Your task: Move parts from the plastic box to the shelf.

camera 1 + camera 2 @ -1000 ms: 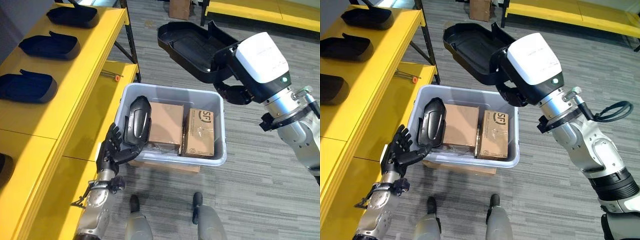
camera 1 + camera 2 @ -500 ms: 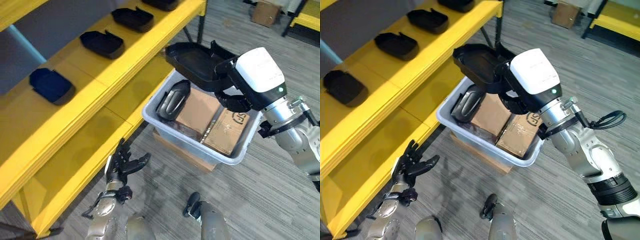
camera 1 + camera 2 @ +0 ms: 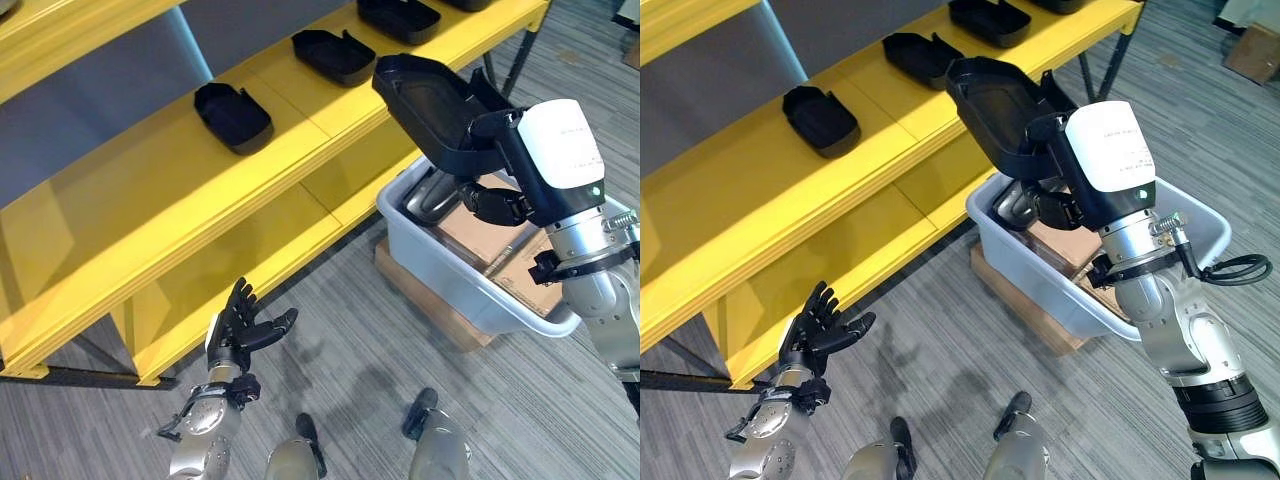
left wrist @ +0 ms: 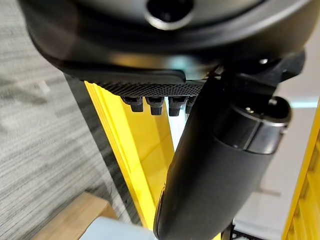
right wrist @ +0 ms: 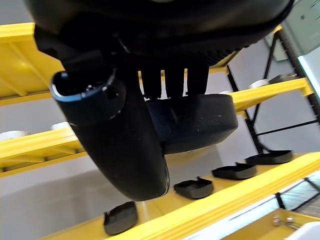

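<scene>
My right hand [image 3: 492,203] is shut on a black moulded part [image 3: 437,104], holding it up tilted between the grey plastic box [image 3: 447,283] and the yellow shelf [image 3: 150,190]. In the right wrist view my thumb [image 5: 121,137] and fingers curl round that part [image 5: 195,122]. A second black part [image 3: 430,196] leans in the box's near corner beside cardboard cartons [image 3: 497,232]. Four like parts [image 3: 233,114] [image 3: 336,55] [image 3: 404,17] lie in a row on the shelf. My left hand [image 3: 240,328] hangs open low over the floor, by the lower shelf's edge.
The plastic box rests on a flat cardboard carton [image 3: 428,313] on the grey carpet. The lower yellow shelf board [image 3: 220,265] is bare but for a tool with an orange end. A black shelf post [image 3: 508,62] stands at the shelf's far end behind the box.
The camera has swung toward the shelf. My left hand has left the part in the box. My right hand has carried its part nearer the shelf.
</scene>
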